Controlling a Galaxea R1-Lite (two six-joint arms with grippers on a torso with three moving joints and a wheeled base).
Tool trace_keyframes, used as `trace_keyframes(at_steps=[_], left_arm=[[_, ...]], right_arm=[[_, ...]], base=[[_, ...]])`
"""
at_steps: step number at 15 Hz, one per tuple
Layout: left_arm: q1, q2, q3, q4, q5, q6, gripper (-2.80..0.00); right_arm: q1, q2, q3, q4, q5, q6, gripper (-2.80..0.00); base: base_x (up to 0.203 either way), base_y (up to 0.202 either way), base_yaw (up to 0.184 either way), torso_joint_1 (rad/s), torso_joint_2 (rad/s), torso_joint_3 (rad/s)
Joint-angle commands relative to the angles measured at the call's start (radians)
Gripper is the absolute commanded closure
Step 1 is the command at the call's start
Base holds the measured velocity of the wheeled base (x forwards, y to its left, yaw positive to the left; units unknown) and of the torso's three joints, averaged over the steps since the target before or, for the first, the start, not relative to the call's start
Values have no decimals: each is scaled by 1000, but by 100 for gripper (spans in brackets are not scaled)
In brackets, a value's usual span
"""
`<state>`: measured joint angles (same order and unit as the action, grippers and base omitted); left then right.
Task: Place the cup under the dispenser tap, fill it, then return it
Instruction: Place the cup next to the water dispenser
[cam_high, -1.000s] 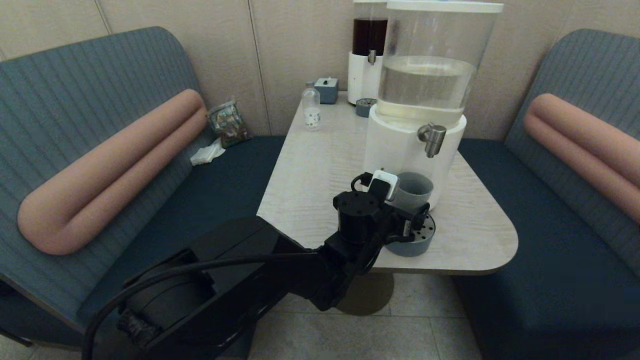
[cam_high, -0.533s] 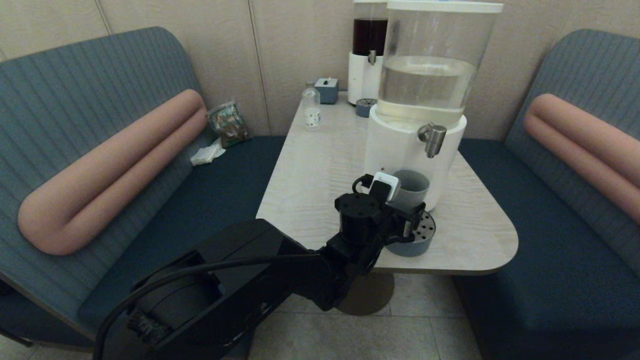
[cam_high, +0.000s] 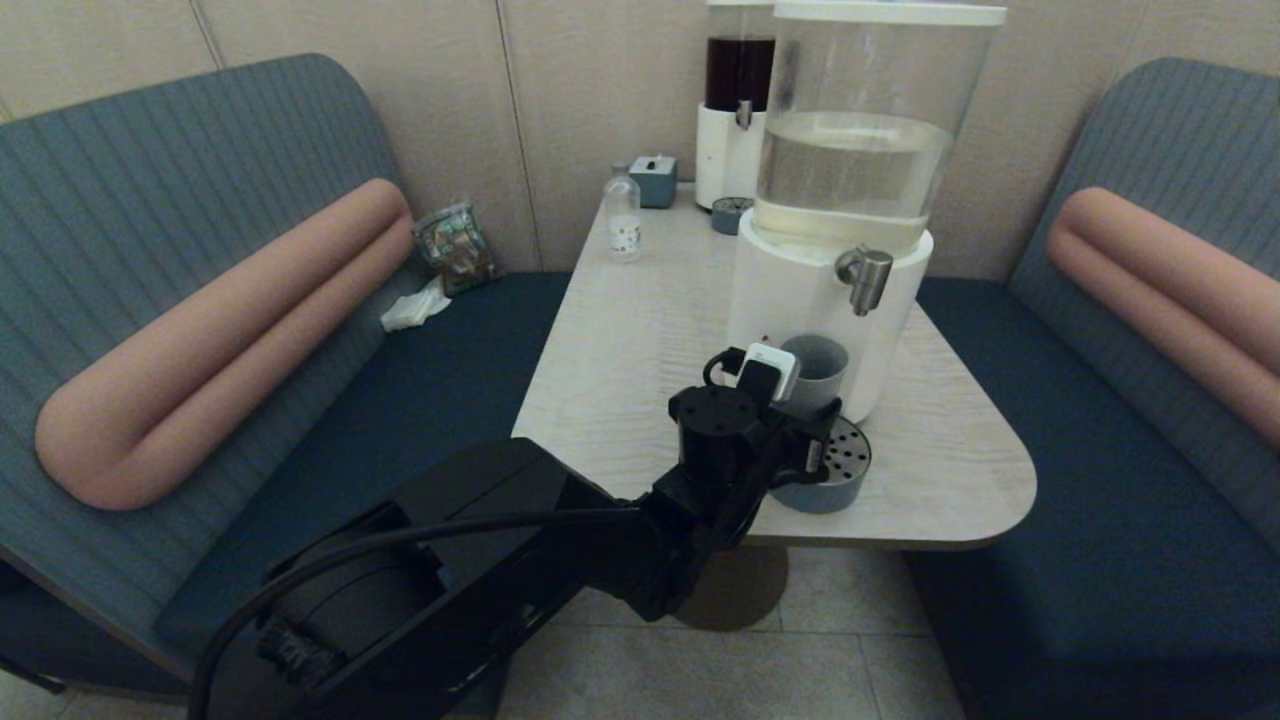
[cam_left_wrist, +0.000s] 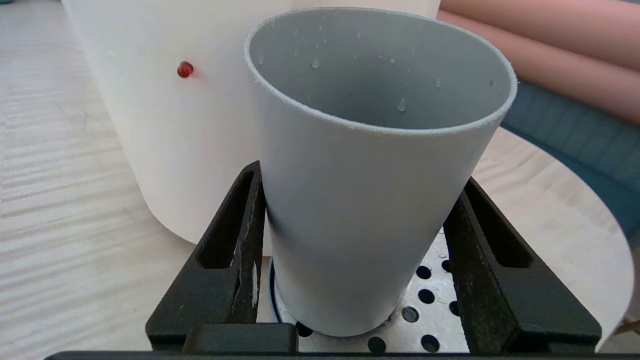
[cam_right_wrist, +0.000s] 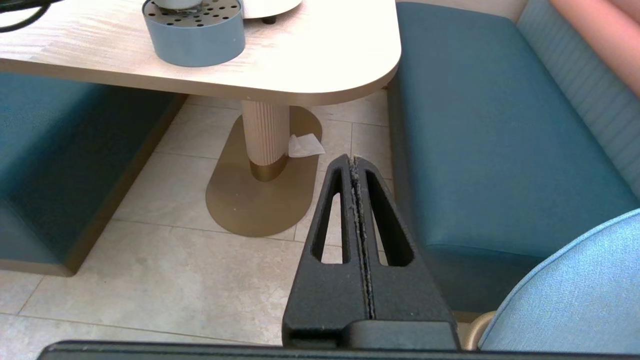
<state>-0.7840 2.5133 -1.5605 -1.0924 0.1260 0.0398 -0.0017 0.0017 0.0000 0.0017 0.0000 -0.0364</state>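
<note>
The grey-blue cup (cam_high: 818, 368) stands upright between the fingers of my left gripper (cam_high: 812, 410), which is shut on it. Its base is at the left edge of the round drip tray (cam_high: 838, 482), close against the white base of the clear-water dispenser (cam_high: 800, 290). The silver dispenser tap (cam_high: 868, 278) is above and to the right of the cup's mouth. In the left wrist view the cup (cam_left_wrist: 370, 175) has drops on its inner wall, and the gripper (cam_left_wrist: 361, 175) clasps its lower half over the perforated tray (cam_left_wrist: 435, 300). My right gripper (cam_right_wrist: 354, 161) is parked low over the floor, shut and empty.
On the table (cam_high: 640, 340), at the back, are a small clear bottle (cam_high: 623, 215), a grey box (cam_high: 655, 180), the dark-liquid dispenser (cam_high: 738, 110) and its small tray (cam_high: 730, 213). Blue benches flank the table. A tissue (cam_right_wrist: 305, 145) lies by the table's foot.
The left gripper has closed on the cup. The right arm has not moved.
</note>
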Motion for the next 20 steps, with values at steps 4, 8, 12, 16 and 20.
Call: trace_keyframes(at_steps=[4, 8, 12, 16, 20], left_arm=[[-1, -101, 105, -22, 24, 1, 0], [-1, -229, 272, -29, 57, 12, 0], [23, -328, 418, -85, 90, 35, 0], [111, -372, 503, -141, 93, 44, 0], [217, -347, 518, -200, 91, 46, 0]], right_arm=[[0, 1, 0, 0, 0, 0, 0], [0, 1, 0, 0, 0, 0, 0], [0, 1, 0, 0, 0, 0, 0], [0, 1, 0, 0, 0, 0, 0], [0, 1, 0, 0, 0, 0, 0]], base=[[0, 0, 0, 0, 0, 0], [0, 0, 0, 0, 0, 0], [0, 0, 0, 0, 0, 0], [0, 0, 0, 0, 0, 0], [0, 0, 0, 0, 0, 0]])
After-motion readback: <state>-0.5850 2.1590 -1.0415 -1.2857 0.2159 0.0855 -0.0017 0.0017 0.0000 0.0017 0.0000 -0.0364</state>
